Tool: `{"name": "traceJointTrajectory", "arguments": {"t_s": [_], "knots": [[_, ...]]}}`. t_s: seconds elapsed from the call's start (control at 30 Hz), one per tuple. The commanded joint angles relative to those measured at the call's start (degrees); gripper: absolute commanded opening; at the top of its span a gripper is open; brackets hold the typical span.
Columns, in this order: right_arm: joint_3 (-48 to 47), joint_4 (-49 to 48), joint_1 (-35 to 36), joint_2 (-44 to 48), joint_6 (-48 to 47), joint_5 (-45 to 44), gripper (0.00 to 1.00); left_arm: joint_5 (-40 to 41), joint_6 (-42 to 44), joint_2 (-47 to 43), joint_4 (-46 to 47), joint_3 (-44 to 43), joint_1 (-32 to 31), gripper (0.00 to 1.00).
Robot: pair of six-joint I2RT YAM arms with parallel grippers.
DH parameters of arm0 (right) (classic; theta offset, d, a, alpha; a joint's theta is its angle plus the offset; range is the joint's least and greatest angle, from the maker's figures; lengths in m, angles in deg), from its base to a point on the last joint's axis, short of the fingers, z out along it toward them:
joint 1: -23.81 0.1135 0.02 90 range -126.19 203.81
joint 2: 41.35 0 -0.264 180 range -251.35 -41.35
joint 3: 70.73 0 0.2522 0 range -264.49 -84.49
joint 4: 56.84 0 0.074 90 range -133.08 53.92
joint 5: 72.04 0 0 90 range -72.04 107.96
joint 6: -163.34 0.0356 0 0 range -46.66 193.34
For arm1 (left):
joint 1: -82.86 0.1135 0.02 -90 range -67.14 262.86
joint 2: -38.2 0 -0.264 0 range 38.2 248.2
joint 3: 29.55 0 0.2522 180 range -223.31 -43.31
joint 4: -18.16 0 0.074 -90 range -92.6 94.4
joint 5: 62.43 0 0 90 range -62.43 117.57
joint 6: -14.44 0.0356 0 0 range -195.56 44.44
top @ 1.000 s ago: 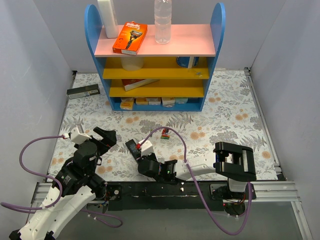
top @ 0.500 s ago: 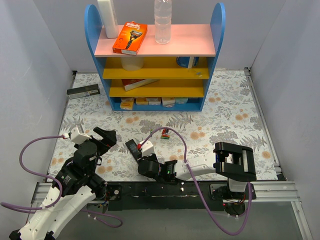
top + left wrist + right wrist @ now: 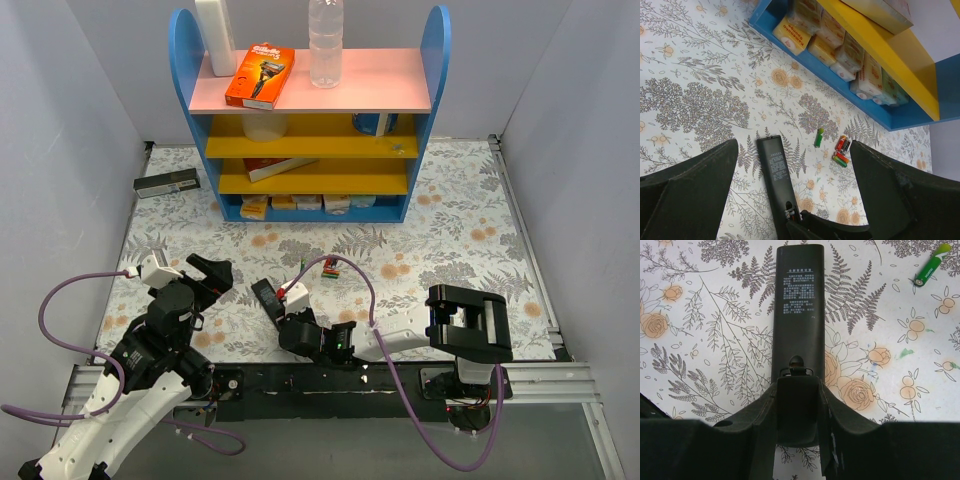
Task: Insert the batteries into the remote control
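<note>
The remote control [image 3: 266, 297] lies back side up on the floral mat, left of centre; it also shows in the left wrist view [image 3: 773, 172] and the right wrist view [image 3: 799, 305]. My right gripper [image 3: 283, 312] [image 3: 799, 390] is shut across the remote's near end, over the battery cover, with a small slot showing just ahead of it. The batteries [image 3: 330, 267] lie farther back: a red, green and dark cluster [image 3: 841, 151] and one thin green one [image 3: 818, 137] [image 3: 931, 267] apart. My left gripper [image 3: 212, 272] [image 3: 792, 150] is open and empty, held above the mat left of the remote.
A blue shelf unit [image 3: 310, 110] with yellow and pink boards stands at the back, its bottom row of small packs in the left wrist view [image 3: 840, 65]. A dark flat box [image 3: 166, 183] lies at the far left by the wall.
My right gripper has shifted slightly on the remote's near end, and a little more of the remote shows ahead of it. The left arm has not moved.
</note>
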Motion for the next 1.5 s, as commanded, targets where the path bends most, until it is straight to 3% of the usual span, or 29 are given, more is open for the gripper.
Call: {"name": "traceJointTrajectory", "arguments": {"t_s": [0.0,0.33,0.73,1.47], "knots": [[1.26,-4.73,0.4,-0.07,-0.14,-2.34,0.01,1.54,-0.09,-0.28,-0.44,-0.05,0.28,0.95],[0.82,-5.62,1.63,-2.08,-2.77,-2.78,0.02,1.89,-0.18,-0.28,-0.52,0.03,0.28,0.95],[-0.32,-4.3,2.07,-2.26,-3.21,-3.05,0.34,2.06,-0.36,-0.46,-0.7,0.03,0.19,0.95],[-1.37,-4.65,2.16,-0.69,-5.85,-4.02,0.57,2.15,-0.53,-0.72,-0.79,0.03,0.28,0.95]]}}
